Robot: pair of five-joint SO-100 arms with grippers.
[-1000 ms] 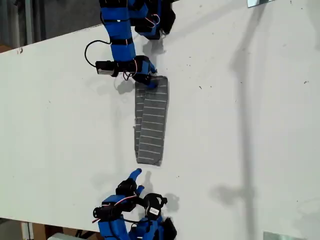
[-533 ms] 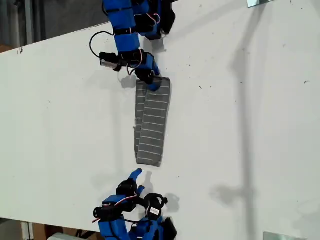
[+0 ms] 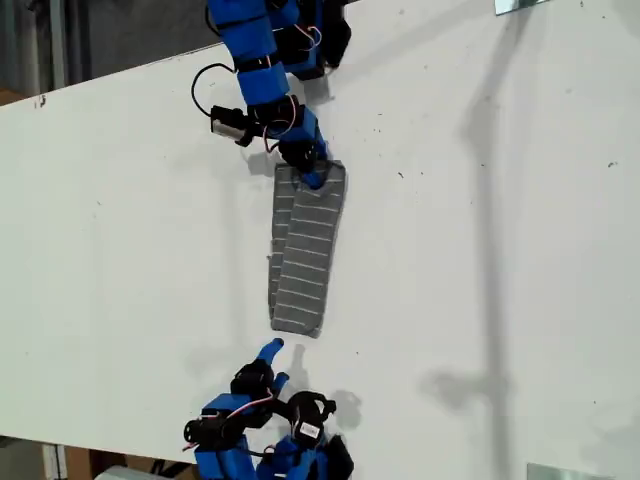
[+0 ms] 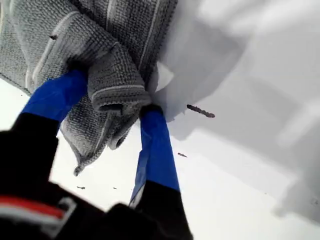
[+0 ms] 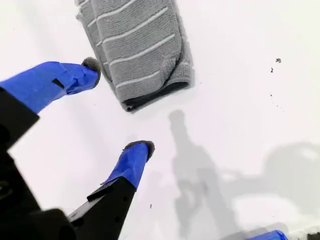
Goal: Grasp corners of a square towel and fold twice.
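The square towel (image 3: 305, 250) lies folded into a long narrow strip on the white table (image 3: 480, 250), running up and down the exterior view. My first gripper (image 3: 312, 175) is at the strip's upper end, shut on a bunched corner (image 4: 117, 95) between its blue fingers (image 4: 157, 150). The cloth there is lifted and crumpled (image 4: 115, 30). My second gripper (image 3: 277, 362) stands open just below the strip's lower end, apart from it. In the second wrist view the towel's folded end (image 5: 137, 45) lies beyond the open gripper (image 5: 116, 107), untouched.
The table's edge (image 3: 100, 85) runs slanting across the exterior view's upper left. Metal plates sit at the exterior view's top right (image 3: 520, 5) and bottom right (image 3: 560, 472). Arm shadows fall across the table on the exterior view's right.
My first gripper has moved toward the exterior view's right and slightly down, taking the towel's upper end with it. The second arm has barely moved.
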